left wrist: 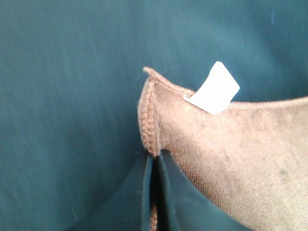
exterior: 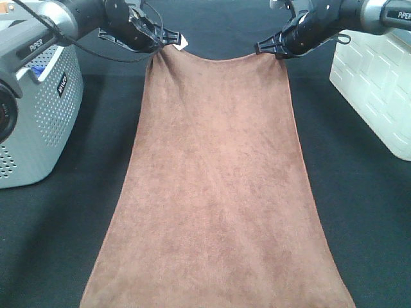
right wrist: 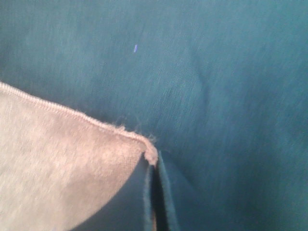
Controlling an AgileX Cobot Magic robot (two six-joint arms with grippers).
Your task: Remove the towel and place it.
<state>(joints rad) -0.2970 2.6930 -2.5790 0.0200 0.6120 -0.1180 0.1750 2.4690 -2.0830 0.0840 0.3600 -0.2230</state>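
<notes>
The reddish-brown towel (exterior: 218, 186) hangs spread out from its two far corners, reaching down past the near edge of the exterior high view. My left gripper (exterior: 168, 38) is shut on the far left corner, where the white tag (exterior: 182, 43) sticks out. My right gripper (exterior: 264, 47) is shut on the far right corner. In the left wrist view the fingers (left wrist: 144, 202) pinch the stitched edge of the towel (left wrist: 231, 149) beside the tag (left wrist: 214, 89). In the right wrist view the fingers (right wrist: 166, 202) pinch the corner of the towel (right wrist: 57, 163).
A grey perforated basket (exterior: 45, 122) stands at the left with a blue item (exterior: 37, 67) in it. A white bin (exterior: 376, 90) stands at the right. The black table cloth (exterior: 359, 212) lies on both sides of the towel.
</notes>
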